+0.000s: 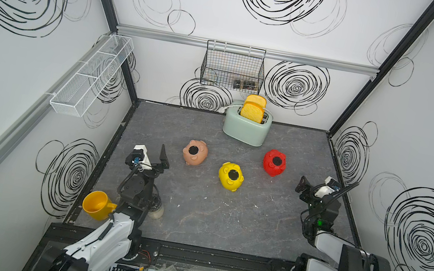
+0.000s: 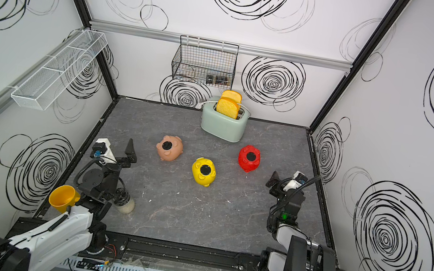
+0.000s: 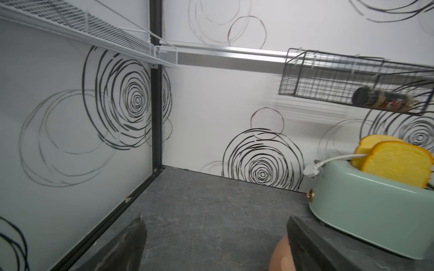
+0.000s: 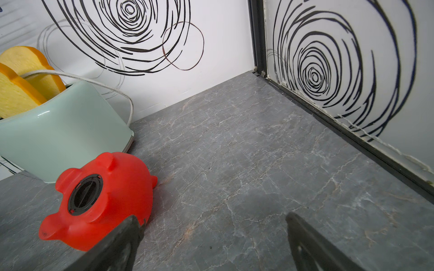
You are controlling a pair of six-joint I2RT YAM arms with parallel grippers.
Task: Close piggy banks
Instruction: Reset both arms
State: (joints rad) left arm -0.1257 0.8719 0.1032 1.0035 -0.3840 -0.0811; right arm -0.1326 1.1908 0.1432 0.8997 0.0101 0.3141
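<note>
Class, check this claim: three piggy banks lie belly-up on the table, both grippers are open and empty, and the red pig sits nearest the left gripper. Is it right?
One slip: the red pig sits nearest the right gripper, not the left gripper, as both top views show. The rest stands.

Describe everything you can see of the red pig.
The red pig is small and rounded, of red plastic, with stubby legs. It lies belly-up on the grey table, legs upward. A black round plug sits in its belly hole; whether it is locked cannot be told. The pig lies near the toaster, apart from it. The open right gripper is near but not touching; only the table touches it.
</note>
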